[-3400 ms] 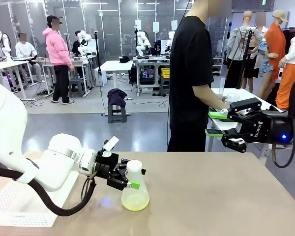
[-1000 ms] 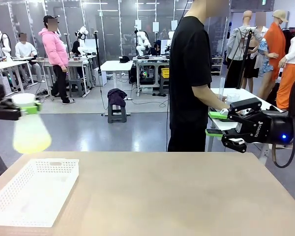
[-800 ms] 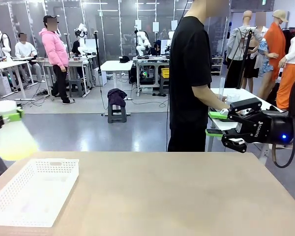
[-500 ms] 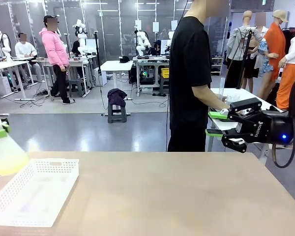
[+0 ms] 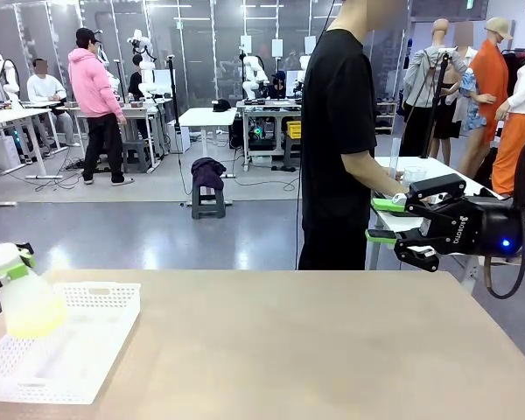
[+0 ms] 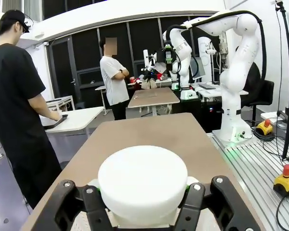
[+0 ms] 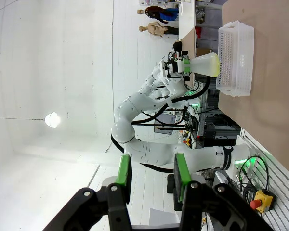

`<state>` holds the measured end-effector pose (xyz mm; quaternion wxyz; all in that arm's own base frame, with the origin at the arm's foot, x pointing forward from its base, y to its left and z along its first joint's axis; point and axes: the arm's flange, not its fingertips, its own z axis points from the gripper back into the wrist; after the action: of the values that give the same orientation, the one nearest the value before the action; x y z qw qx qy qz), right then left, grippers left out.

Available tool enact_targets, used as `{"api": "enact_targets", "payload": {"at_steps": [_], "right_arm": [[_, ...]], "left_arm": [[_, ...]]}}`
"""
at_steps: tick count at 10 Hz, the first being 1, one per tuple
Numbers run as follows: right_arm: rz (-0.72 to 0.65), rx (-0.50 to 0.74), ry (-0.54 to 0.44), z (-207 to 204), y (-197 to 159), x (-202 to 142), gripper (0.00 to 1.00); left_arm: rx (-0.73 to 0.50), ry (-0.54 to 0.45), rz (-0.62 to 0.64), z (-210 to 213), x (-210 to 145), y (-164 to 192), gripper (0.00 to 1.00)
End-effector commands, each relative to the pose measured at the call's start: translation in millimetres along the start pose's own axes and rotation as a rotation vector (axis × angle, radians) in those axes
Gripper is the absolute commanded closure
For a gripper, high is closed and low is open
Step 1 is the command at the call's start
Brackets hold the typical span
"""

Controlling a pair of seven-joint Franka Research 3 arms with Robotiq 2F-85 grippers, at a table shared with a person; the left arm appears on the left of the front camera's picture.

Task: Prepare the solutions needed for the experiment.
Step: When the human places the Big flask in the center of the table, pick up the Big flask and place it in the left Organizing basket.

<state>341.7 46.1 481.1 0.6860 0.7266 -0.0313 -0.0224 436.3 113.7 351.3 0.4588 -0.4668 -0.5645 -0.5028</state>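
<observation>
A frosted conical flask (image 5: 26, 302) with a white cap holds the solutions, a shallow pale yellow-green layer (image 5: 33, 324). My left gripper (image 5: 7, 269) is shut on the flask's neck and holds it upright at the far left, over the left end of the white basket (image 5: 79, 359). The left wrist view looks down on the flask's cap (image 6: 142, 185), which sits between the fingers (image 6: 98, 195) of my left gripper (image 6: 143, 204). My right gripper (image 5: 383, 220) hangs open above the table's right side with nothing in it. From the right wrist, the flask (image 7: 204, 64) and the basket (image 7: 236, 57) appear far off.
A person in a black shirt (image 5: 337, 131) stands at the table's far edge, hands on a white side table (image 5: 437, 171). The tan tabletop (image 5: 315, 350) stretches bare between the basket and my right gripper.
My left gripper has carried the flask from the middle of the table up and to the left, and has now lowered it over the basket's left end. The right arm has stayed still.
</observation>
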Motion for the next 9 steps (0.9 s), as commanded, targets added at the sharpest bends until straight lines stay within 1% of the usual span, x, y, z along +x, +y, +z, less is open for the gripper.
{"api": "enact_targets", "payload": {"at_steps": [1, 3, 5, 6, 8, 9], "right_arm": [[0.002, 0.012, -0.005, -0.9, 1.6, 0.7, 0.53], [0.002, 0.012, -0.005, -0.9, 1.6, 0.7, 0.53], [0.002, 0.012, -0.005, -0.9, 1.6, 0.7, 0.53], [0.002, 0.012, -0.005, -0.9, 1.6, 0.7, 0.53], [0.002, 0.012, -0.005, -0.9, 1.6, 0.7, 0.53], [0.002, 0.012, -0.005, -0.9, 1.6, 0.7, 0.53]], "left_arm": [[-0.026, -0.028, -0.017, -7.0, -9.6, 16.8, 1.00], [-0.047, -0.032, -0.002, -15.9, -31.3, 24.0, 1.00], [-0.077, 0.013, 0.005, -26.1, -52.0, 31.2, 1.00], [-0.067, 0.011, 0.003, -29.8, -62.7, 35.8, 1.00], [-0.080, 0.052, 0.011, -37.1, -74.3, 35.7, 1.00], [-0.076, 0.088, 0.023, -42.0, -80.7, 35.5, 1.00]]}}
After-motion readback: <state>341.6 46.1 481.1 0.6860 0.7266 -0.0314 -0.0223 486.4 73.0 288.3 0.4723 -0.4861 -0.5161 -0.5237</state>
